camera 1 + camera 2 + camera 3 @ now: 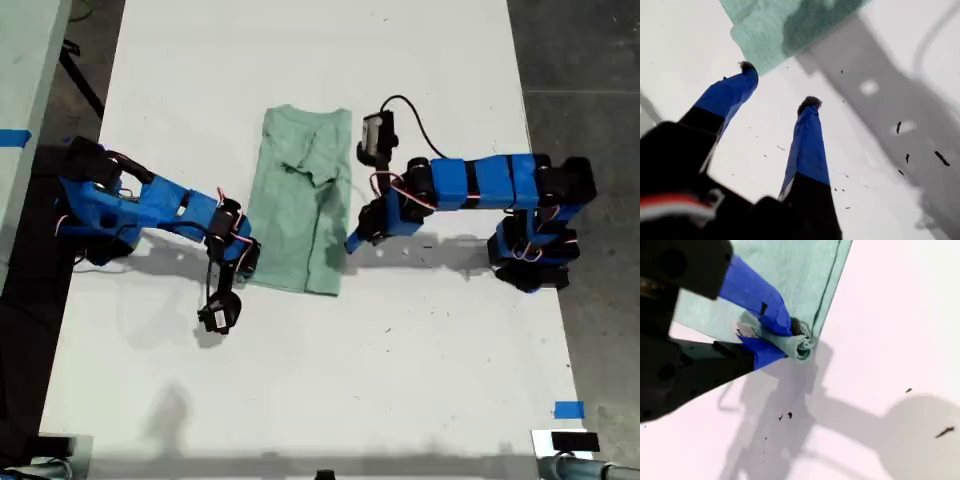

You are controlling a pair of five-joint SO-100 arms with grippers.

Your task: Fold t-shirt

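The pale mint-green t-shirt [300, 215] lies on the white table [330, 380] as a narrow upright strip, with a crumpled fold near its middle. My second gripper [352, 241] comes in from the exterior view's right and is shut on the shirt's edge on that side. Its wrist view shows a bunched fold of cloth [802, 346] pinched between the second gripper's [790, 337] blue fingers. My first gripper [247, 262], on the arm at the exterior view's left, stands open by the shirt's lower corner. That corner of the t-shirt [770, 35] lies just beyond the first gripper [779, 85], apart from it.
Blue tape marks [568, 409] sit near the table's lower corner at the exterior view's right, beside a black object [575, 441]. Dark floor [585, 60] borders the table. Arm shadows [440, 250] fall on the white surface. Small dark specks [898, 127] dot it.
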